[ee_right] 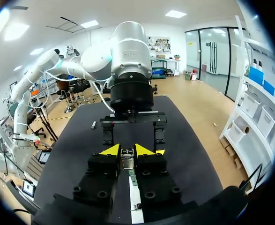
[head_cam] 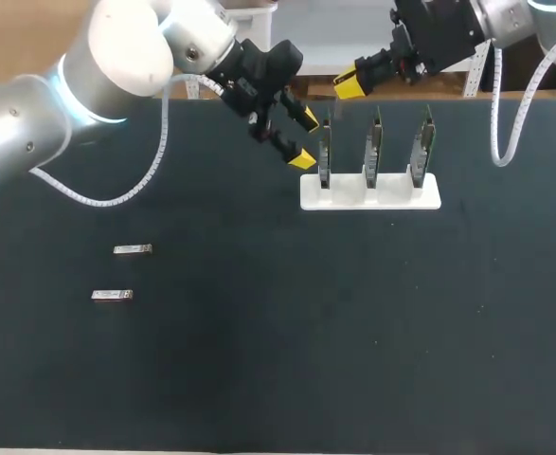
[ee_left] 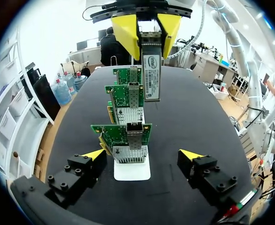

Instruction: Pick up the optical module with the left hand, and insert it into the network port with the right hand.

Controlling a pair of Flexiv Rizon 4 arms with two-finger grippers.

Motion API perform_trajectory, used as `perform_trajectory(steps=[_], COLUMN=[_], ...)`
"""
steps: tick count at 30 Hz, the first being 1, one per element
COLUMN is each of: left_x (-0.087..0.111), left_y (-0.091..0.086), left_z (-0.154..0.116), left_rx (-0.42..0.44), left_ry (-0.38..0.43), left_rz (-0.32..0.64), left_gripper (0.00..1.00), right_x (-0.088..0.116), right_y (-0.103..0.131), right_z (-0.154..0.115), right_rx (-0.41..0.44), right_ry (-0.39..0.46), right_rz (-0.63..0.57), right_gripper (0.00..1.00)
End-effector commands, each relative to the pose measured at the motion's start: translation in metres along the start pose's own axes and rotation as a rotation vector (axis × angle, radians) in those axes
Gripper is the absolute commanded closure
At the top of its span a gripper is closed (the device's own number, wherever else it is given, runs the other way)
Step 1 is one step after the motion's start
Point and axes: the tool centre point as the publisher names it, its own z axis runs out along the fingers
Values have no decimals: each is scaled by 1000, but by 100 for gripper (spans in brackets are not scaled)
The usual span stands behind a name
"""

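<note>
The right gripper (ee_left: 149,33) pinches the optical module (ee_left: 151,75) above the row of network cards (ee_left: 127,96). The left gripper (head_cam: 306,139), spread, hangs just off the left end of the white stand (head_cam: 391,196), without touching it.

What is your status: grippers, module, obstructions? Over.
Left gripper open, empty, beside the network cards. Right gripper shut on optical module, above the card row. Not inserted; left gripper close to nearest network port.

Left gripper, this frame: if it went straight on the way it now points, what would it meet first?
The nearest network card in the white stand. It stands straight ahead, centred between the open fingers of the left gripper. Depth is unclear, but nothing shows in between.
</note>
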Motion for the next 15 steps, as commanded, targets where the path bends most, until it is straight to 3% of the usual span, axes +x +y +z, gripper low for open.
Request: perform_trajectory(steps=[1, 15], left_x=[-1, 0], left_y=[6, 7], left_z=[1, 1], left_rx=[13, 15], left_ry=[4, 4], left_rz=[4, 2], left_gripper=[0, 0], right_x=[0, 1], right_y=[4, 4], right_z=[-1, -1], right_rx=[9, 8], right_ry=[2, 7], right_rz=[0, 0], right_gripper=[100, 100])
